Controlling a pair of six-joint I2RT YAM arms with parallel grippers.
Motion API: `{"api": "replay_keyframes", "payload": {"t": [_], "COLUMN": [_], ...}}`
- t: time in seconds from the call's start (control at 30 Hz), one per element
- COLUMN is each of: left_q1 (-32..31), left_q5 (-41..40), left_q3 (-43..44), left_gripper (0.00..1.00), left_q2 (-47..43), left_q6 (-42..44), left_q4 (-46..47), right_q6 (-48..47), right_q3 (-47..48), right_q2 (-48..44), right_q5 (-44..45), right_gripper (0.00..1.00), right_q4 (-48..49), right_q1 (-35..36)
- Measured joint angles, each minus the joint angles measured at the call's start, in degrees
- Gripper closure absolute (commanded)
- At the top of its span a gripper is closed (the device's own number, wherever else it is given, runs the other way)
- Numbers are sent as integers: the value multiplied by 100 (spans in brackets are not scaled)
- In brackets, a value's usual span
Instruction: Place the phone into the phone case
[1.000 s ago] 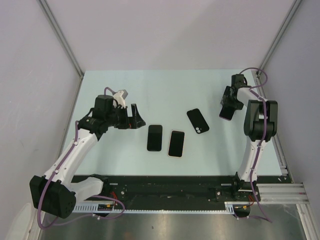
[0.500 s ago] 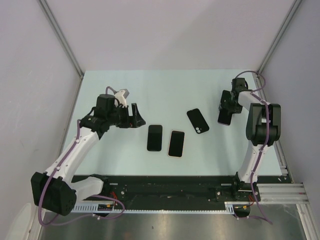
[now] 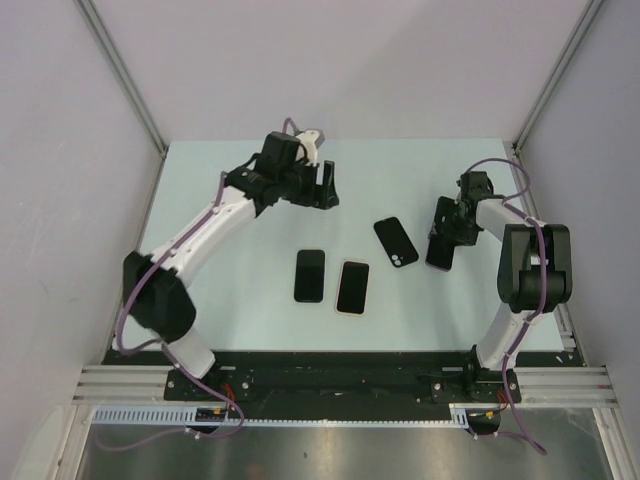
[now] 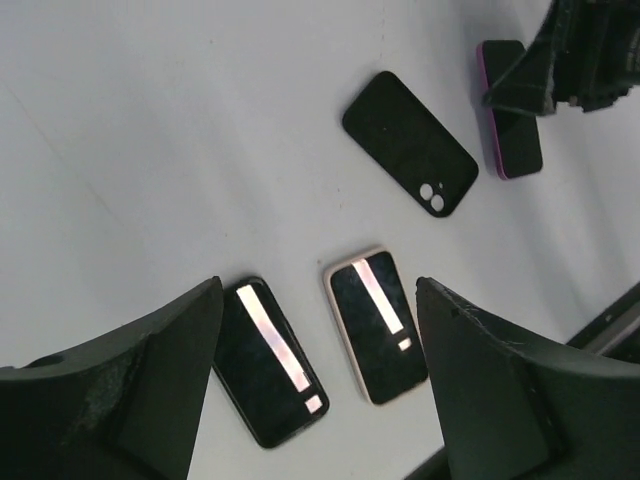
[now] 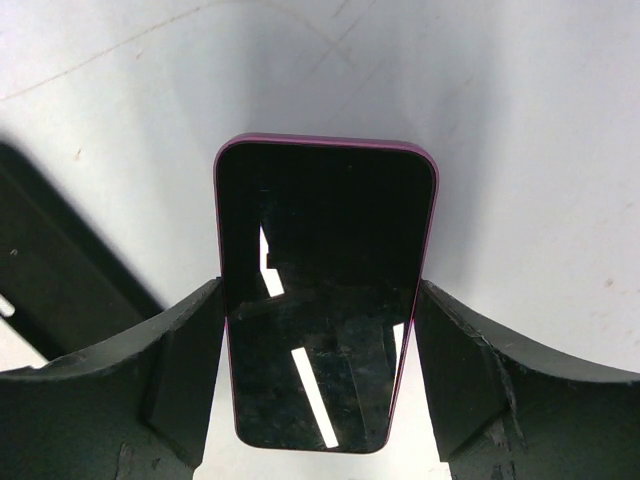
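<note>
The right hand point(image 5: 320, 320) clamps the purple-edged phone point(image 5: 325, 230) between its fingers. The left hand point(image 4: 320, 290) hangs spread and empty, the counter point(image 4: 150, 140) beneath it.

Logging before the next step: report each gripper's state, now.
Left gripper: open, holding nothing.
Right gripper: closed on the purple-edged phone.
</note>
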Motion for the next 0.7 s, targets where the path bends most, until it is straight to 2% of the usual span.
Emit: {"api": "replay_keyframes", "payload": {"t": [0.13, 0.23, 0.37, 0.5, 0.7], "left_q1": [-184, -472, -796, -1001, -990], "left_q5": [-24, -70, -76, -61, -66], "left_q3": [1047, 2070, 3029, 3567, 3742], "left_gripper": [26, 28, 31, 34, 38], "left_q2": [1373, 2533, 3593, 4162, 4433], "left_q6": [363, 678, 918, 1003, 1045], "left_q4": [98, 28, -144, -179, -20], "right_q6": [63, 133, 188, 245, 291], "right_q3": [-192, -238, -321, -437, -466], "right_q2": [-249, -424, -577, -682, -684], "right_q5": [-162, -278, -361, -380, -470], "right_gripper": [49, 49, 50, 50, 50], "right_q4": [28, 50, 184, 229, 278], "right_q1": [42, 22, -48, -94, -175]}}
